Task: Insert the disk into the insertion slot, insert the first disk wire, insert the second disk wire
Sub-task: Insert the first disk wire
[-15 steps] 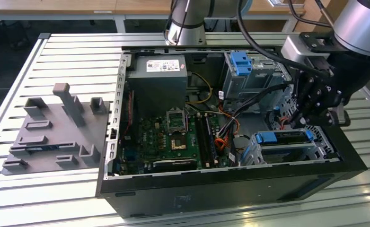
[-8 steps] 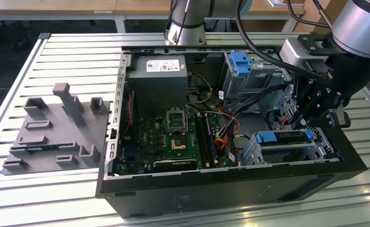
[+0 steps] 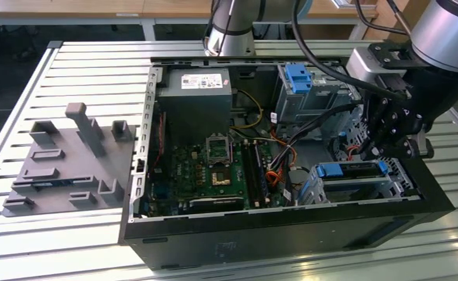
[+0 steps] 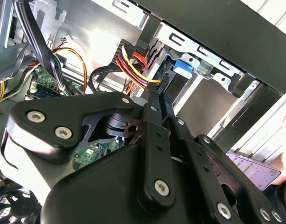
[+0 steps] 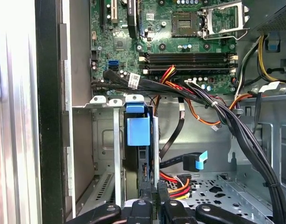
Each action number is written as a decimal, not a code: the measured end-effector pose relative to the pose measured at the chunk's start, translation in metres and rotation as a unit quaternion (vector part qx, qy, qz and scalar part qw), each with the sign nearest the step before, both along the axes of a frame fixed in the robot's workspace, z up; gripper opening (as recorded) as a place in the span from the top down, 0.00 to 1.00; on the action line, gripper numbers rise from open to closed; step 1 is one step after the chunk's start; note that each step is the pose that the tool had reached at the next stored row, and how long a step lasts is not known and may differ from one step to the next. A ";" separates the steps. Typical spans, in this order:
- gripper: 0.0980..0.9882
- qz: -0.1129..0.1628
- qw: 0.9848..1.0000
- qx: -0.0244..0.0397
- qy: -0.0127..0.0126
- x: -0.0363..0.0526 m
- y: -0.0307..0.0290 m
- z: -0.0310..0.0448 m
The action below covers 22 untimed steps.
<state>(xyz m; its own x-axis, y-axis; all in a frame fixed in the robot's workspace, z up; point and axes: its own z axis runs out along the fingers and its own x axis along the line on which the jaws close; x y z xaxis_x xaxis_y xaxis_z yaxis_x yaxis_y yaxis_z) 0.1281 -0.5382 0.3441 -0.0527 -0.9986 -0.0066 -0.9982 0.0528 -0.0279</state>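
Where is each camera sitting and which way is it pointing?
Exterior view: high off the arm, looking down at the table and open computer case; the arm and gripper show at the exterior view's right.
First wrist view: on the arm, looking past the gripper at the disk's blue frame and circuit board.
Second wrist view: on the arm behind the gripper, facing the disk's blue frame.
Both wrist views share the red-yellow wires.

No print can be read. A white label (image 3: 201, 81) with a red patch sits on the grey power supply box (image 3: 191, 108), well apart from the gripper (image 3: 385, 153), at the far side of the computer case (image 3: 291, 234); its lines are too small to read. In the first wrist view a white sticker (image 5: 135, 82) wraps a black cable (image 5: 115, 77) ahead of the gripper; its print is unreadable too.
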 end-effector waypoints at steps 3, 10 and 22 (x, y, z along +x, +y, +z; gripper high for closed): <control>0.93 0.000 1.000 0.000 0.000 0.0000 -0.0007 -0.0007; 0.93 0.016 1.000 0.000 0.000 -0.0001 -0.0037 -0.0037; 0.93 0.021 1.000 0.000 0.000 -0.0011 -0.0047 -0.0097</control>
